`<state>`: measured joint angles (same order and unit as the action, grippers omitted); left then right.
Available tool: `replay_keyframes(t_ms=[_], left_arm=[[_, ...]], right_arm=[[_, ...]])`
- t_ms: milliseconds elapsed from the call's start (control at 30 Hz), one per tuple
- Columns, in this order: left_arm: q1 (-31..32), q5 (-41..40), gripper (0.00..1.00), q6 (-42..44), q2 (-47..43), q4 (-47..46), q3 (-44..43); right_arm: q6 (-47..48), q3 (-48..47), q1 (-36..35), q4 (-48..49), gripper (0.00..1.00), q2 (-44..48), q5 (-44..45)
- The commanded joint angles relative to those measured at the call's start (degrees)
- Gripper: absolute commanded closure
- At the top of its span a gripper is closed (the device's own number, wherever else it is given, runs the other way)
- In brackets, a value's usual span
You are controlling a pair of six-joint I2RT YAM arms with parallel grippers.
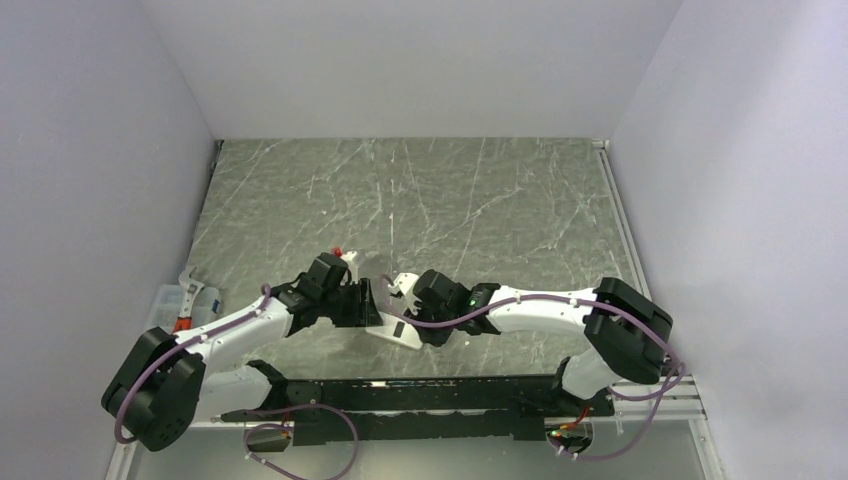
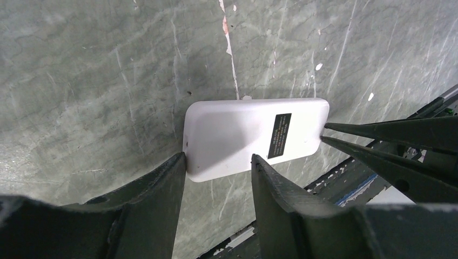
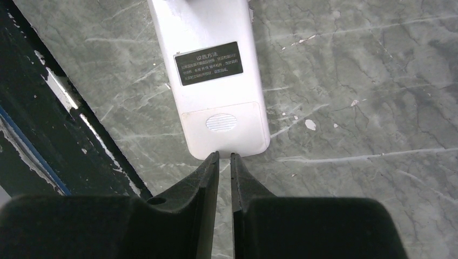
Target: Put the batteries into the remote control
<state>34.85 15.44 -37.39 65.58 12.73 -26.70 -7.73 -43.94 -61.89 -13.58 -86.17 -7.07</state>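
The remote control (image 1: 396, 331) lies face down on the grey marbled table (image 1: 480, 200), close to the near edge and just beside the black rail (image 1: 450, 385). From where I stand it sits slightly slanted across the tabletop. Only its white back shows: a smooth, flat rectangle with rounded corners. Near the middle is a dark rectangular label (image 3: 208, 63) with small white print. Beyond that, at the end toward the right, is the battery cover (image 3: 224, 128), marked with a small oval ridged patch (image 3: 221, 122). The cover is on and sits flush with the back.
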Motion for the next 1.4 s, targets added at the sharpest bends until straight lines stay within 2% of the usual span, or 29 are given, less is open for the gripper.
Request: replay_keyframes(t_ms=[0,100,567,867,1267,1367], left_arm=[[0.5,4.7,0.5,-0.1,1.0,-3.2,0.0],[0.5,4.5,0.51,0.0,1.1,-2.9,0.0],[0.5,1.2,0.44,0.5,0.8,0.4,-1.3],[0.5,-1.5,0.42,-0.1,0.2,3.9,-3.7],[0.5,-5.5,0.39,-2.0,-4.7,11.1,-9.2],[0.5,-6.3,0.38,-2.7,-5.7,12.7,-10.8]], right_arm=[[-1.3,0.4,-0.4,6.7,0.84,-2.2,-3.0],[-1.2,0.2,-0.4,6.5,0.84,-2.1,-2.7],[0.6,-0.6,0.5,2.7,0.69,2.0,1.0],[2.6,-1.4,2.5,-0.5,0.59,7.6,4.1],[5.0,1.5,6.1,1.9,0.35,16.4,6.9],[5.4,2.8,7.0,2.6,0.26,18.9,8.2]])
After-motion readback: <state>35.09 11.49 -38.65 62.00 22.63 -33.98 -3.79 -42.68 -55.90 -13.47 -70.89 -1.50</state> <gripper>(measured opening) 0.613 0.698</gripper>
